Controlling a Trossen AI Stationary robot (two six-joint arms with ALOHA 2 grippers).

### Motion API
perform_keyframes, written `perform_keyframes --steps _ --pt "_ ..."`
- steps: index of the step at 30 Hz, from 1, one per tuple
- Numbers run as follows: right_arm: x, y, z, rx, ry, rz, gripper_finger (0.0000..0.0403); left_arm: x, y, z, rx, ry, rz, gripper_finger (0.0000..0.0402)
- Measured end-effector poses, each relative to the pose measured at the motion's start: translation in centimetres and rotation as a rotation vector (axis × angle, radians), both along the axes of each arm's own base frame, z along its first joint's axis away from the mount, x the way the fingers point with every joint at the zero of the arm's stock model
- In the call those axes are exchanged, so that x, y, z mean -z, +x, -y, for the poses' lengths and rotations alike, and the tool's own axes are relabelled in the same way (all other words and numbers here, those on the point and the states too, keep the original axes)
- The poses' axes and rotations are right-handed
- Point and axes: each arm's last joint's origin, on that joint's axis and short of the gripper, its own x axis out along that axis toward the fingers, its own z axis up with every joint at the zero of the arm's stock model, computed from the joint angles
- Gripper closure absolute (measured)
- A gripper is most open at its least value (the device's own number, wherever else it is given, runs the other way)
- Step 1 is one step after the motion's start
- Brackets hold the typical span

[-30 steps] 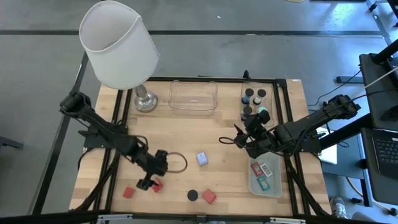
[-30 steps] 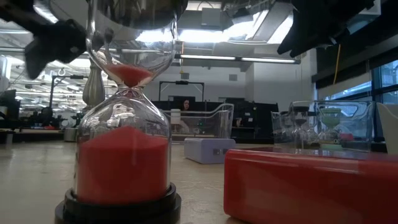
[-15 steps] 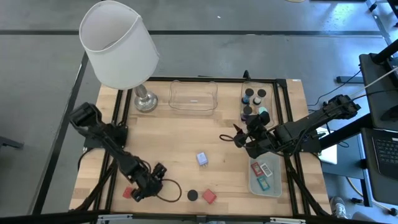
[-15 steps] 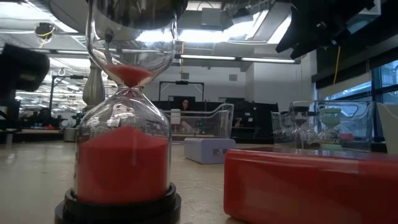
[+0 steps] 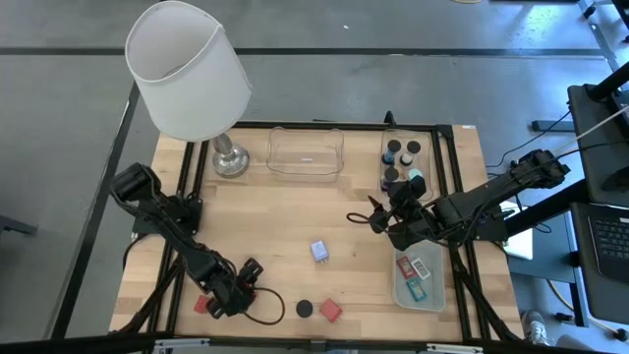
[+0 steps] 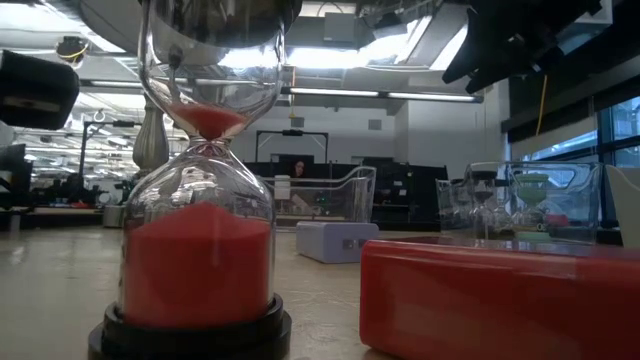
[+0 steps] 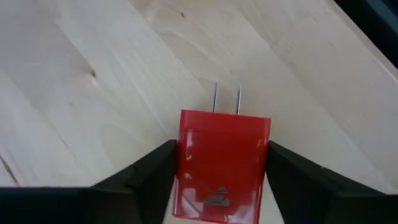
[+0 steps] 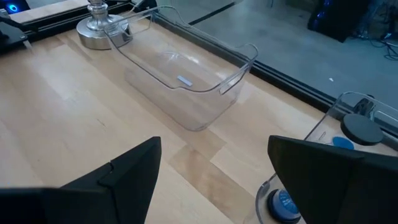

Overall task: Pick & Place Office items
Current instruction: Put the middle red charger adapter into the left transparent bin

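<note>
A red plug block [image 7: 224,165] with two metal prongs lies on the wooden table near its front left, and my left gripper [image 7: 222,144] [image 5: 234,293] is closing on it. Loose on the table are another red block [image 5: 202,304], an hourglass with a black cap [image 5: 305,308] and red sand [image 6: 200,250], a third red block [image 5: 330,311] and a lavender cube [image 5: 319,250]. My right gripper [image 5: 376,218] [image 8: 214,149] hovers open at mid-right with nothing between its fingers. My left gripper is about to pinch the red plug block by its two opposite side faces [image 7: 184,163] between its two fingers. The fingers come down at a slant from above and lie along the block, whose prongs [image 7: 227,99] point away from the wrist. The block appears to rest on the wood.
A large white-shaded lamp [image 5: 187,69] stands at the far left. A clear tray [image 5: 306,152] sits at the far middle. A tray of black-capped pieces [image 5: 401,157] is at the far right, and a pale tray [image 5: 418,280] with flat rectangles at the near right.
My left arm has swung toward the table's near edge and come down over the red plug block, covering it in the high view. My right arm has kept still.
</note>
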Motion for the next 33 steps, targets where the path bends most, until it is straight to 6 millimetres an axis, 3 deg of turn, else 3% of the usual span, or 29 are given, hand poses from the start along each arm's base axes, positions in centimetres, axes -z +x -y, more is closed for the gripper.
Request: perform_keyframes --steps 2,9,13,17,21,25,29,33 --pt "0.0 0.0 0.0 0.0 -0.005 -0.001 0.0103 -0.1 0.1 -0.1 -0.009 0.001 0.002 0.02" --pt "0.0 0.0 0.0 -0.004 -0.015 -0.008 0.0103 -1.0 1.0 -1.4 -0.122 0.02 0.065 0.0201" --pt "0.0 0.0 0.0 -0.011 -0.023 -0.017 0.0103 -3.5 1.7 -3.3 -0.244 0.105 0.27 0.0201" --pt "0.0 0.0 0.0 -0.011 -0.023 -0.018 0.0103 -7.0 2.6 -6.0 -0.429 0.336 0.603 0.0201" --pt "0.0 0.0 0.0 -0.01 -0.029 -0.017 0.0103 -10.8 3.6 -10.2 -0.727 0.55 0.846 0.0201" --pt "-0.1 0.0 0.1 0.001 -0.071 -0.012 0.0103 -12.5 5.7 -15.7 -0.975 0.388 0.904 0.0201" --pt "-0.2 0.0 0.2 0.01 -0.095 -0.007 0.0103 -12.3 7.9 -22.2 -1.175 0.143 0.933 0.0201" --pt "-0.2 0.0 0.2 0.011 -0.095 -0.008 0.0103 -10.1 8.6 -28.1 -1.352 0.048 0.868 0.0201"
